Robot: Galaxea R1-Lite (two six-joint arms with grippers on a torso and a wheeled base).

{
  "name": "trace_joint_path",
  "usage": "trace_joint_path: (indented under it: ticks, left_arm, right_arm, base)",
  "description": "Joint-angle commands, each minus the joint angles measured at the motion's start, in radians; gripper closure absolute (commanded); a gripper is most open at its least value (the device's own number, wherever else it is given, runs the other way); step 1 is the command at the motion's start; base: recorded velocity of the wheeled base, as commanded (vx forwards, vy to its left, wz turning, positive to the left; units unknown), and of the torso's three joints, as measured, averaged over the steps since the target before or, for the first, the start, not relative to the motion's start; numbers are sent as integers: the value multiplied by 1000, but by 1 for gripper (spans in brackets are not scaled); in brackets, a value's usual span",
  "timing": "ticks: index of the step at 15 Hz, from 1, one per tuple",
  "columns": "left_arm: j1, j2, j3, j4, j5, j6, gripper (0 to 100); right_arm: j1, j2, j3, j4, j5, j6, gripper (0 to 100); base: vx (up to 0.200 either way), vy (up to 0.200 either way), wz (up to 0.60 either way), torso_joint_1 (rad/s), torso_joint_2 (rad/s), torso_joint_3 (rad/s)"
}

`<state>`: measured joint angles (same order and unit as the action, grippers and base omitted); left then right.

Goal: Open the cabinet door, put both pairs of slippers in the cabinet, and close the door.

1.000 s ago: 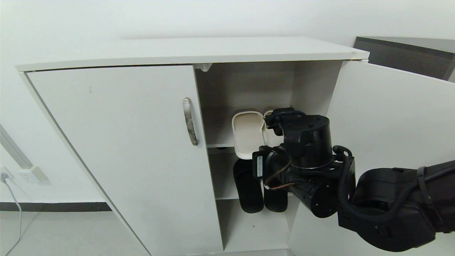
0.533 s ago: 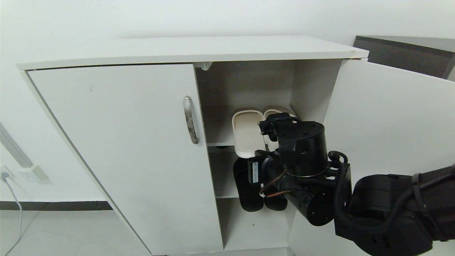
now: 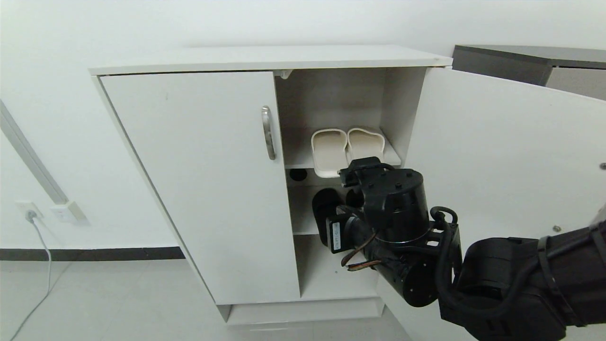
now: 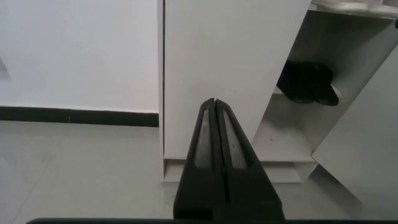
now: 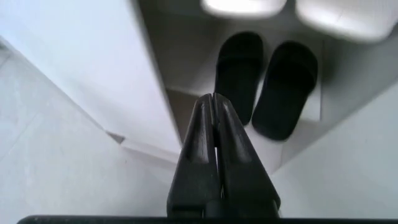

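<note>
Your right gripper [image 5: 214, 98] is pinched fully closed with nothing in it. It sits just outside the open side of the cabinet [image 3: 265, 57] and is aimed toward the black slippers [image 5: 267, 81]. Those lie side by side on the middle shelf. One level up, the white slippers [image 3: 348, 144] sit together on the top shelf, with the end of one hanging a little over the front edge. The right door [image 3: 497, 151] is swung wide open, while the left door [image 3: 199, 180] is flat shut, its metal handle [image 3: 268, 132] at the inner edge. Your left gripper [image 4: 214, 102] is closed too and empty, low over the floor [image 4: 81, 168] and facing that shut door.
</note>
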<state>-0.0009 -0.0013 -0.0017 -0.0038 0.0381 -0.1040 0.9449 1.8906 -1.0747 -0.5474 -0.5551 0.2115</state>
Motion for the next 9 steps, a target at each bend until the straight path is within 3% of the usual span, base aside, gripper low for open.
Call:
trace_joint_path:
  ticks: [1, 9]
  left_arm:
    - [1, 1, 0, -1, 0, 0, 100]
    - [1, 1, 0, -1, 0, -2, 100]
  right_arm:
    - [5, 5, 2, 0, 0, 0, 100]
    - [0, 16, 22, -2, 0, 0, 100]
  base:
    - [-200, 0, 0, -2, 7, 2]
    - [-200, 0, 0, 1, 6, 3]
